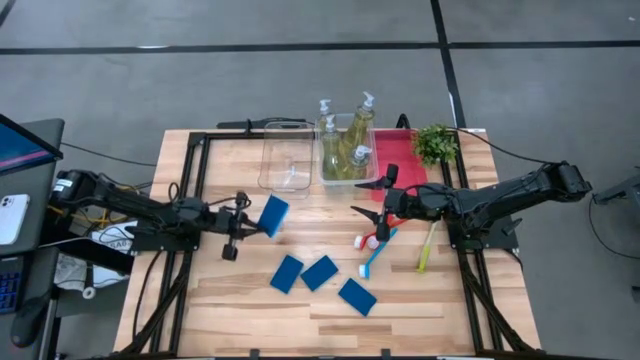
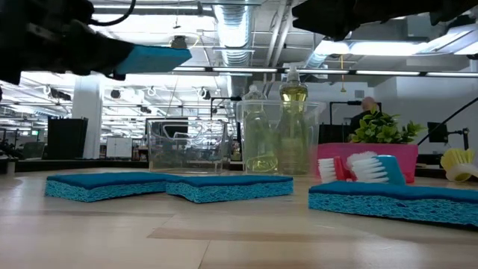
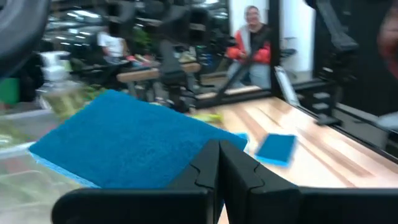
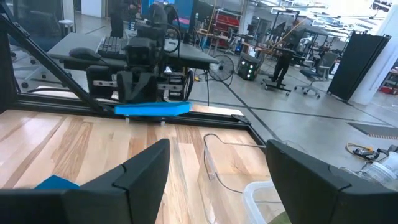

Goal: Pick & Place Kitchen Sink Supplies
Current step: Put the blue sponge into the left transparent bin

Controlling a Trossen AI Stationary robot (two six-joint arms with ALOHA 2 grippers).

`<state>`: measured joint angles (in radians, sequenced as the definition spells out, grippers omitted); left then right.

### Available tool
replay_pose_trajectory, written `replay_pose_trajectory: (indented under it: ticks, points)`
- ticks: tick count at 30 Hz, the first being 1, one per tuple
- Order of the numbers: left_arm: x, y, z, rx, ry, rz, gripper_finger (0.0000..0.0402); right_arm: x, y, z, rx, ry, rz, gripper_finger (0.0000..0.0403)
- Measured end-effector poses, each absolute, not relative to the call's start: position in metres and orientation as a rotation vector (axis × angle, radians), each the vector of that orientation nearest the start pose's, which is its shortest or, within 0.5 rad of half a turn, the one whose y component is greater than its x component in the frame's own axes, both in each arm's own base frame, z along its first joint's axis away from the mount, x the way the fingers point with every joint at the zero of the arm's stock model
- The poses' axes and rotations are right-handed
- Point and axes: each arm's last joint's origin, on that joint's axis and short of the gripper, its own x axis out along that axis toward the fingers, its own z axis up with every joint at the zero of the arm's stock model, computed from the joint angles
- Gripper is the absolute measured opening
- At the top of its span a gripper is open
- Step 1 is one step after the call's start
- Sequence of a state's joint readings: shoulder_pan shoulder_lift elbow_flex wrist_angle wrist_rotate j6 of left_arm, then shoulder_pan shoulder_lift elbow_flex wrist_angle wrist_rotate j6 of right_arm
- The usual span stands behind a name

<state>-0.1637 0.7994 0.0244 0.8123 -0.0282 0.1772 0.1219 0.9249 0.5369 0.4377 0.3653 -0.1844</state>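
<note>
From above, the left gripper (image 1: 243, 228) was pressed together on one blue sponge (image 1: 272, 215), which stuck out past its fingertips toward the right arm, above the table (image 1: 230, 310). Three more sponges (image 1: 320, 272) lay on the wood, between the two grippers and nearer the table's front edge. The right gripper (image 1: 375, 205) stood spread, holding nothing; under and just beside it lay a red brush (image 1: 367, 240) and a blue brush (image 1: 376, 256), with a yellow-green brush (image 1: 427, 247) a little farther back along its arm. Beyond both grippers, four pump bottles (image 1: 345, 140) stood in a clear bin (image 1: 328, 178), beside a second clear bin (image 1: 283, 155). From table height, the held sponge (image 2: 153, 58) hung high in the air while the other sponges (image 2: 224, 187) rested flat on the wood. In the left wrist view, the closed fingers (image 3: 221, 171) pinched the sponge (image 3: 124, 143) by its edge. In the right wrist view, the two fingers (image 4: 146, 168) stood well apart, and far ahead of them the left gripper (image 4: 152, 99) carried its sponge (image 4: 152, 109).
</note>
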Motion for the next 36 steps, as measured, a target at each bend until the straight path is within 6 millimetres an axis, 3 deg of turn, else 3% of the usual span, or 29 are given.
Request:
replay_pose_trajectory:
  ticks: [9, 19, 26, 31, 36]
  points:
    - [0.158, -0.006, 0.19, 0.174, -0.105, 0.0, 0.0008, 0.205, 0.015, 0.282, -0.17, -0.031, -0.248, 0.026]
    - [0.16, 0.031, 0.209, 0.19, -0.143, 0.222, 0.0008, 0.205, 0.015, 0.282, -0.171, -0.031, -0.247, 0.026]
    - [0.162, 0.052, 0.22, 0.21, -0.151, 0.283, 0.0008, 0.205, 0.015, 0.282, -0.172, -0.03, -0.248, 0.026]
    - [0.168, 0.067, 0.219, 0.21, -0.112, 0.327, 0.0008, 0.205, 0.015, 0.282, -0.177, -0.029, -0.248, 0.026]
    - [0.174, 0.08, 0.206, 0.188, -0.022, 0.37, 0.0008, 0.205, 0.015, 0.282, -0.179, -0.03, -0.248, 0.026]
